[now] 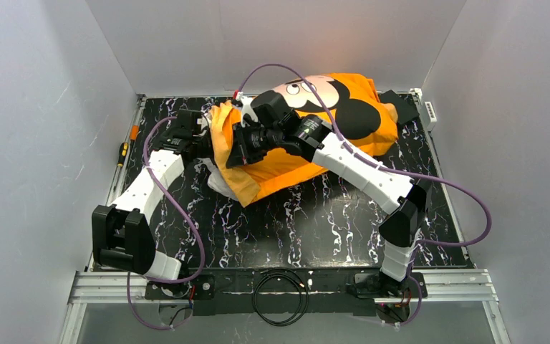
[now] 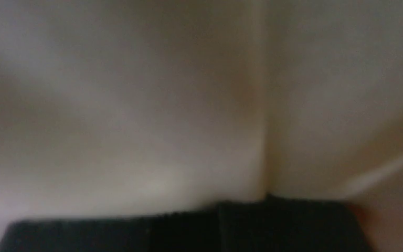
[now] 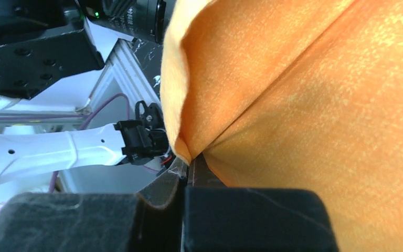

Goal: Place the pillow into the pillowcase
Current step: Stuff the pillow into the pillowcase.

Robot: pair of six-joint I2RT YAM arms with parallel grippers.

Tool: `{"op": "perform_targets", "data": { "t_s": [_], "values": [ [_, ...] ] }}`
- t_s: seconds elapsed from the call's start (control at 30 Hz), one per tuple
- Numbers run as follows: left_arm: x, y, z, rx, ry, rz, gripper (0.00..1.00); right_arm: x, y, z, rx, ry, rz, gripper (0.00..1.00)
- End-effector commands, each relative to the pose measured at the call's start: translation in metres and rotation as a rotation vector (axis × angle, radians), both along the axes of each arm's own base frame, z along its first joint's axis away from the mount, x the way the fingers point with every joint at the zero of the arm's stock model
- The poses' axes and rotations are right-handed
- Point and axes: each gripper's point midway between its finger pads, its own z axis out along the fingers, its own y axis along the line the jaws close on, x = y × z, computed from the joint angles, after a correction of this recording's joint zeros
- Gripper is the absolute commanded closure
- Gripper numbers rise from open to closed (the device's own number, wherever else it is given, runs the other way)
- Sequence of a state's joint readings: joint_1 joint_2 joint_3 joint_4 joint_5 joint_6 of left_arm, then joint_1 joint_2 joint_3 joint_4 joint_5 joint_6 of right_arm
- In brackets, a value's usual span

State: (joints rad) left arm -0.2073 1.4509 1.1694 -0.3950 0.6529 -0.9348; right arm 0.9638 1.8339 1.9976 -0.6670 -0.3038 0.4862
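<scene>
The left wrist view is all blur: off-white pillow (image 2: 136, 105) fabric fills it, and the left pincer (image 2: 218, 223) is a dark smear cut off at the bottom edge. From above, the pillowcase (image 1: 286, 172) hides most of the pillow. In the right wrist view, the pillowcase runs off the top and right edges.

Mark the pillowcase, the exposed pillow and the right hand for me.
pillowcase (image 1: 281, 176): top external view, orange fabric near its front edge.
pillow (image 1: 220, 185): top external view, white corner poking out the left end.
right hand (image 3: 184, 193): right wrist view, between fingertips pinching the orange edge.

No legible words or numbers, only a cartoon mouse face (image 1: 306, 92), printed on the pillowcase (image 1: 279, 178)
</scene>
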Motion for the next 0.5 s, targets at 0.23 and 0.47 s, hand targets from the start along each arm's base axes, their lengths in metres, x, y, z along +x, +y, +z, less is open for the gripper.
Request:
{"op": "perform_targets", "data": {
  "t_s": [0.23,0.47],
  "values": [
    [-0.080,0.103,-0.010,0.354,0.091,0.055,0.46,-0.079,0.026,0.033,0.089,0.048,0.220,0.30],
    [-0.073,0.143,0.064,0.417,-0.078,0.189,0.33,-0.013,-0.035,0.033,0.034,0.009,0.013,0.21]
  ]
}}
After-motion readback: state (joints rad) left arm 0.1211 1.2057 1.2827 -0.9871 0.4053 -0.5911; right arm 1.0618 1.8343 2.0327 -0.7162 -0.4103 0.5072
